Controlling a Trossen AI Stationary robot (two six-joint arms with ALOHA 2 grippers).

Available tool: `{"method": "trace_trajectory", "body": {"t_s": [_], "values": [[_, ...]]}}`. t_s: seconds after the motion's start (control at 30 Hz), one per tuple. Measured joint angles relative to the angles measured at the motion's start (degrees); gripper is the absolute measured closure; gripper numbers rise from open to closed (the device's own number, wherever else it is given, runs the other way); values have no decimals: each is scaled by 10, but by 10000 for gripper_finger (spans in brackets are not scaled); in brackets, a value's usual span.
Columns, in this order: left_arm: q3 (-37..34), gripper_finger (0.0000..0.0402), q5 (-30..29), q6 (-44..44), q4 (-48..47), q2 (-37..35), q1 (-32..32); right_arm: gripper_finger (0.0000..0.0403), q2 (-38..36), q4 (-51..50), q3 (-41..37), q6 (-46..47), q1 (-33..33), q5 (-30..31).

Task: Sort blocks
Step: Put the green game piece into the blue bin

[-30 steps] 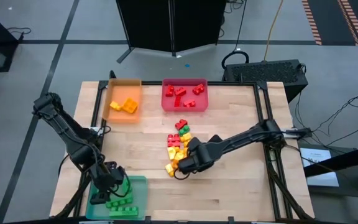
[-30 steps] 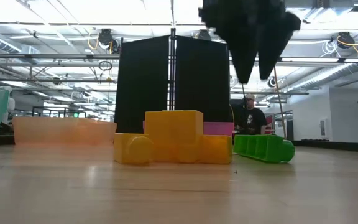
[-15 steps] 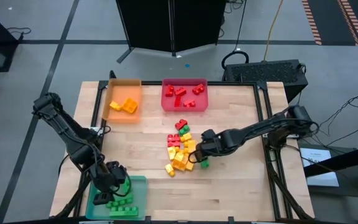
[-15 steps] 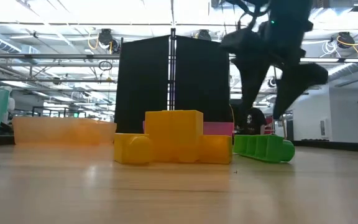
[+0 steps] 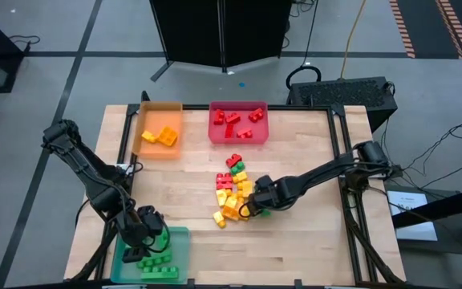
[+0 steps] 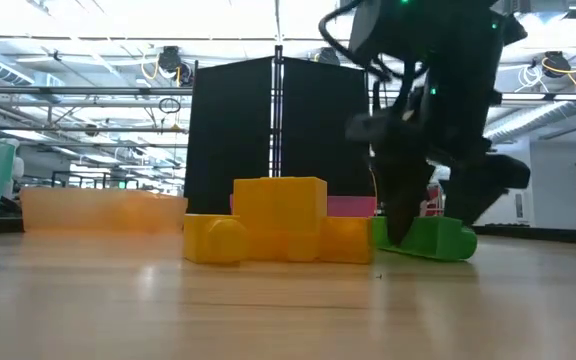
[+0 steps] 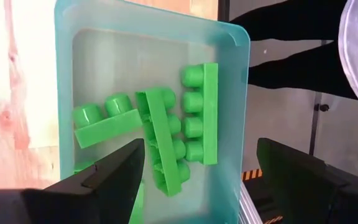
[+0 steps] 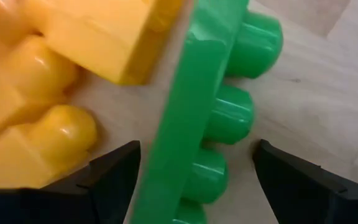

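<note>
Right gripper (image 5: 253, 209): down at the edge of the loose brick pile (image 5: 231, 191) farthest from the trays, fingers spread either side of a long green brick (image 8: 207, 124), not yet closed on it.
Green brick: lies on the table (image 5: 311, 144), close to but not touching the yellow bricks (image 6: 278, 222) beside it.
Left gripper (image 5: 147, 233): over the teal tray (image 7: 64, 93), fingers apart, holding nothing.
Teal tray: near table corner, green bricks (image 7: 166, 134) inside.
Orange tray (image 5: 160, 130) and red tray (image 5: 237, 122): far table edge, beyond the pile.
Open room: bare wood right of the pile and between pile and teal tray.
</note>
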Motion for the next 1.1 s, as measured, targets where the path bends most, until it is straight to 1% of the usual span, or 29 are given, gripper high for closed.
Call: {"method": "trace_trajectory", "body": {"t_s": [0.07,0.13,0.2,0.27,0.3,0.43,0.53,0.6,0.73,0.83,0.9,0.93,1.03,1.1], "values": [[0,90,-4,0,0,0,0,113,4,-2,1,3,0,-4],[0,90,-13,1,0,0,0,142,9,-4,2,1,-1,-7],[0,90,-25,1,0,0,0,189,13,-6,2,-9,-5,-16],[0,90,-38,5,-1,0,0,247,13,-7,2,-21,-8,-30],[0,90,-44,5,-1,0,0,254,13,-6,2,-26,-9,-33],[0,90,-80,6,-2,-12,15,254,0,-5,-1,-32,-7,-29],[0,90,-138,11,-1,-35,34,254,-31,1,-1,-25,-3,-11],[0,90,-187,23,5,-57,47,254,-67,1,-1,-20,-2,14],[0,90,-322,62,35,-108,75,254,-149,32,-1,-22,4,104],[0,90,-428,119,94,-141,96,254,-204,110,0,-62,6,164],[0,90,-483,169,165,-155,115,254,-225,194,0,-133,5,198],[0,90,-498,198,207,-158,125,254,-231,244,0,-170,5,208],[1,90,-499,268,343,-158,159,254,-238,392,0,-284,-1,212],[1,90,-477,307,428,-150,179,254,-238,462,1,-346,-4,208]]}}
